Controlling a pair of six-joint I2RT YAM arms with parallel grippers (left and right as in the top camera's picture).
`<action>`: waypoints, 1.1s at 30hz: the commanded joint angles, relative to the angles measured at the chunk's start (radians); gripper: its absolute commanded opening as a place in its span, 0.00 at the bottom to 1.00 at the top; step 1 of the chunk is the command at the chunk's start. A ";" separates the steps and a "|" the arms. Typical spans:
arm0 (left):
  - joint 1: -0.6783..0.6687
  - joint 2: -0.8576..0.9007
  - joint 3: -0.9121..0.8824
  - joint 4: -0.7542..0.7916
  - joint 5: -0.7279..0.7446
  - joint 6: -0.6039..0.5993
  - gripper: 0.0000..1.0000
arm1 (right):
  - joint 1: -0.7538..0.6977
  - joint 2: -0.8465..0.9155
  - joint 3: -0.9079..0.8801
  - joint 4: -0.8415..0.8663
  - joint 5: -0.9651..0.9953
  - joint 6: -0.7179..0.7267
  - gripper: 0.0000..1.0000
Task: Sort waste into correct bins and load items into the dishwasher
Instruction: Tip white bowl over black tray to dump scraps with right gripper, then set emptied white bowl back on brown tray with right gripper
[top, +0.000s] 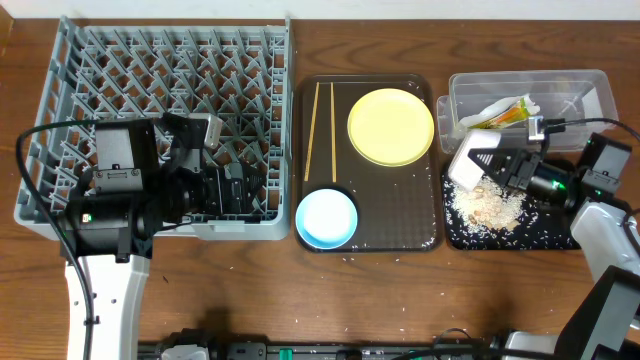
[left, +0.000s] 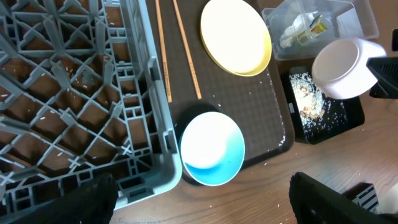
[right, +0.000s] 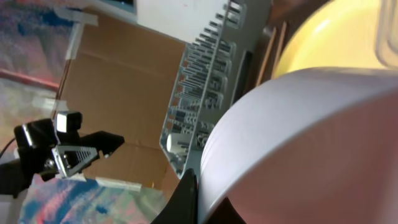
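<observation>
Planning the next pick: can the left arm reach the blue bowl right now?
Probably yes: the left claw hangs open over the rack, beside the blue bowl, and nothing covers the bowl.

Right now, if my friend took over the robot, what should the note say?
Left fingers: open, empty, over the grey rack.
Right fingers: shut on the white bowl, tipped over the black tray.
Done: rice heaped in the black tray; wrapper and napkin in the clear tub.
Left to do: rack the white bowl, plus yellow plate, blue bowl and chopsticks from the brown tray.
</observation>
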 joint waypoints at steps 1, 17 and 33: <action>-0.003 0.003 0.016 -0.002 0.010 0.018 0.89 | 0.026 -0.006 0.005 -0.019 0.056 0.080 0.01; -0.003 0.002 0.016 0.001 0.010 0.018 0.89 | 0.296 -0.120 0.005 -0.149 0.398 0.010 0.01; -0.003 0.002 0.016 0.006 0.010 0.018 0.89 | 0.949 -0.084 0.005 -0.272 1.407 -0.032 0.02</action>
